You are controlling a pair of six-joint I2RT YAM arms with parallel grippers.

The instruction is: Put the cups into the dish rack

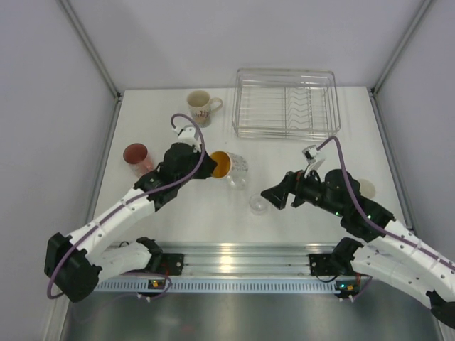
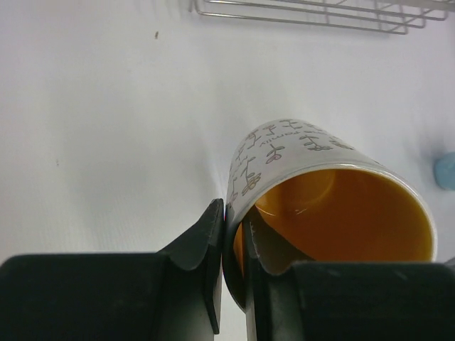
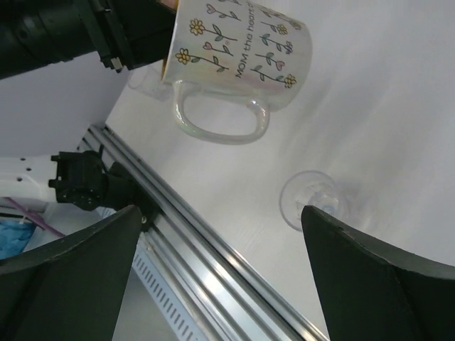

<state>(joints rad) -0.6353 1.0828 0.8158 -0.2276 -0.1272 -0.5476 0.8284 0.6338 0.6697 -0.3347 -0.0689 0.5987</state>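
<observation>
Pinching the rim wall of the orange-lined mug, left claw holds it tipped sideways over the table, short of the dish rack; right claw spread wide near a small glass; risk: narrow rim grip may let mug swivel or slip.

1. You've got a white table; the dish rack sits at its far edge.
2. Cream mug stands just left of the rack, red tumbler near the left edge.
3. Clear glass is near centre; a pale cup, probably, sits half-hidden on the right.
</observation>
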